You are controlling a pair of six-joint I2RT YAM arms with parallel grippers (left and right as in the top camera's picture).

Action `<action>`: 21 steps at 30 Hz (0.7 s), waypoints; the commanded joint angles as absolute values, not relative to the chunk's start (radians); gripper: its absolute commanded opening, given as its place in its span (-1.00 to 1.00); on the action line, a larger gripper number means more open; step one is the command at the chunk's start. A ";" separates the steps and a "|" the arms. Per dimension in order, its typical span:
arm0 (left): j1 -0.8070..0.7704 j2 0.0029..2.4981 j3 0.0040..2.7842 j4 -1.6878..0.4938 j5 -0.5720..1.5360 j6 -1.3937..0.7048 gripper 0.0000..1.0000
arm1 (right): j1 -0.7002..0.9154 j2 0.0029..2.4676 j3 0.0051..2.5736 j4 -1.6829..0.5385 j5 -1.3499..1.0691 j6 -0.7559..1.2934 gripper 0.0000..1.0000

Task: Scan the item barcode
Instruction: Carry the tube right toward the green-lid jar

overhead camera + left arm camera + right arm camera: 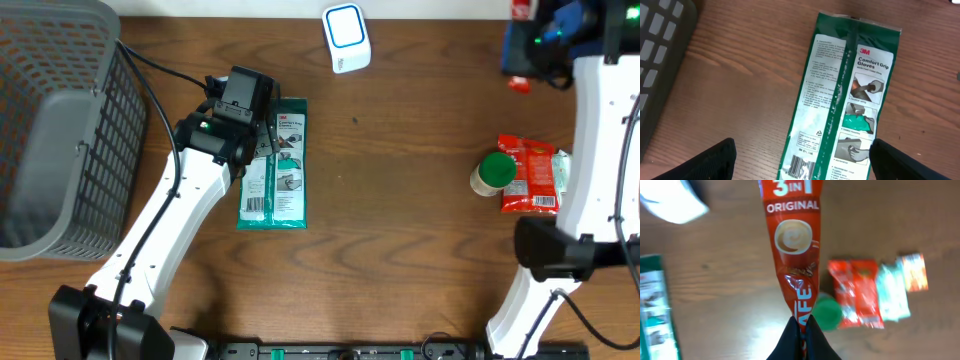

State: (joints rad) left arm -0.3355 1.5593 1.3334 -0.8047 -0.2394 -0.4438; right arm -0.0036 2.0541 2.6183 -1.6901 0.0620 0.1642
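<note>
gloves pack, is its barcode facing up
Yes, the gloves pack lies flat with its barcode showing on the upward face, near the bottom edge of the left wrist view.

A grey basket sits at the left edge of the wooden tabletop. The left claw hangs over the upper part of a green glove pack lying lengthwise. A white scanner stands near the far edge. At the far right corner, a red sachet pokes out under the right claw. Nearer, a green-lidded can touches some red packets.
</note>
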 commanded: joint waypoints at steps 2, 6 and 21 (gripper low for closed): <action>-0.331 1.549 1.332 -0.807 -0.255 -0.438 0.71 | -0.125 2.069 2.437 -1.697 0.091 0.205 -0.98; -0.331 1.549 1.332 -0.807 -0.255 -0.438 0.71 | -0.195 2.069 2.259 -1.662 0.167 0.205 -0.98; -0.331 1.549 1.332 -0.807 -0.255 -0.438 0.71 | -0.231 2.069 1.692 -1.262 0.299 0.004 -0.98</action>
